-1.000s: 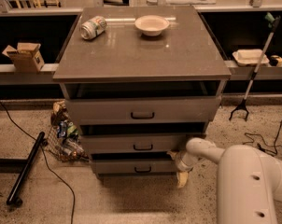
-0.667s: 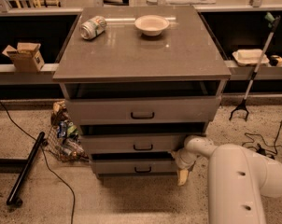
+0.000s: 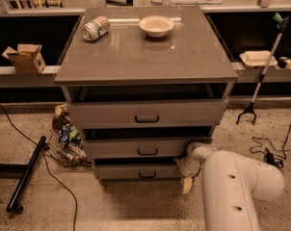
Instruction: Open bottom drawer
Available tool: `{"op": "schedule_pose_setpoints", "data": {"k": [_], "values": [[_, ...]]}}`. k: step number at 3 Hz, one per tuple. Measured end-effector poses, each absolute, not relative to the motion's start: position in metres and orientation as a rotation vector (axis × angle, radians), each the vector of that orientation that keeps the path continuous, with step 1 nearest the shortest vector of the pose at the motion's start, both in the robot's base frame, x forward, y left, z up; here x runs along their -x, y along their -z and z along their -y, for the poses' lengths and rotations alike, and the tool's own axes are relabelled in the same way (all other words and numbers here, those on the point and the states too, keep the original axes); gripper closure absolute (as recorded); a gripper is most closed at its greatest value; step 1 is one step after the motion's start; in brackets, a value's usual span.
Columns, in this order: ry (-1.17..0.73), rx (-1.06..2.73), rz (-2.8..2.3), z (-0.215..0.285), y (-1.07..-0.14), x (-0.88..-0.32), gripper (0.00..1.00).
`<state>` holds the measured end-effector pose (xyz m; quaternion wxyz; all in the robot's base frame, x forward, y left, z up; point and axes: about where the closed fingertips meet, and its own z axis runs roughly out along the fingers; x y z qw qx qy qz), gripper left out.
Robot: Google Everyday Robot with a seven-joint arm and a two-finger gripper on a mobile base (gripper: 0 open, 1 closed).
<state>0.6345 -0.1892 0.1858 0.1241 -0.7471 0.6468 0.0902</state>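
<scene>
The gripper (image 3: 186, 181) is hovering below the worktop's (image 3: 136, 57) front-right corner, beside the bottom drawer's (image 3: 136, 171) right end. It is open and empty.

Gripper (image 3: 186, 183) at bottom drawer (image 3: 131, 173) R end; floor (image 3: 136, 206) ahead free

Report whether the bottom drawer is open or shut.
Shut, or nearly: the bottom drawer front sits back under the middle drawer, no interior showing. The end effector is at its right end.

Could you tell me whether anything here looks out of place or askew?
The can lies tipped on its side on the cabinet top. The gripper sits by the bottom drawer's right end, well off its centre handle.
</scene>
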Motion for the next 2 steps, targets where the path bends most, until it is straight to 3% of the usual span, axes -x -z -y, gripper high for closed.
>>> {"op": "schedule_pose_setpoints", "data": {"k": [2], "values": [[-0.245, 2.059, -2.027, 0.212, -0.146, -0.649, 0.0]]}}
